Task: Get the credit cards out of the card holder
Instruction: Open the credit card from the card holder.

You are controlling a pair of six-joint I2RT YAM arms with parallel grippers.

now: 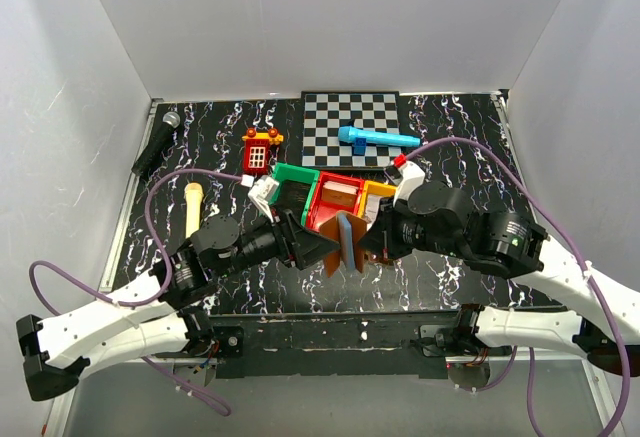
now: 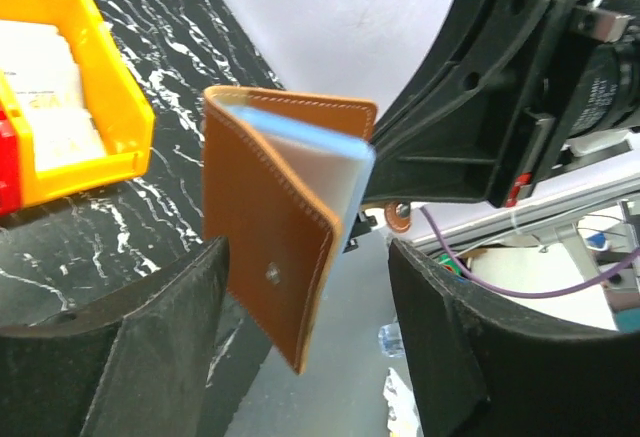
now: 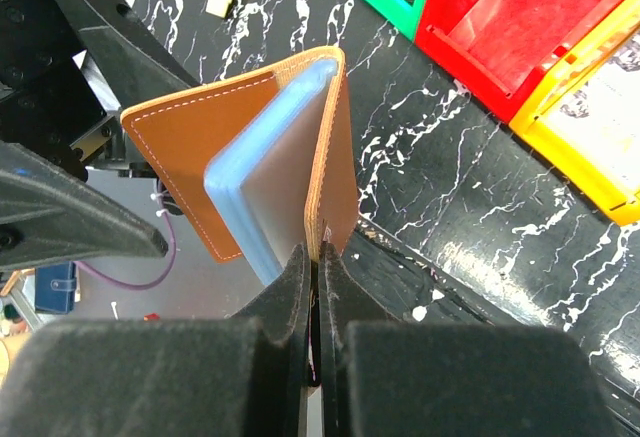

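Observation:
The card holder (image 1: 346,241) is a brown bifold wallet, held half open and on edge above the table's front middle. My right gripper (image 1: 368,242) is shut on the edge of one brown flap (image 3: 338,187). The pale blue inner pockets (image 3: 265,202) fan out beside that flap; I cannot tell separate credit cards within them. My left gripper (image 1: 320,247) is open, and the other brown flap (image 2: 270,247) hangs between its fingers (image 2: 130,357) close to the left one, whether touching it I cannot tell. In the left wrist view the right gripper's black body (image 2: 480,127) is behind the wallet.
Green (image 1: 293,189), red (image 1: 335,202) and orange-yellow (image 1: 380,197) bins stand just behind the wallet. Farther back are a checkerboard (image 1: 350,112) with a blue toy (image 1: 375,138), a red toy telephone (image 1: 259,150), a black microphone (image 1: 157,142) and a yellow stick (image 1: 192,207).

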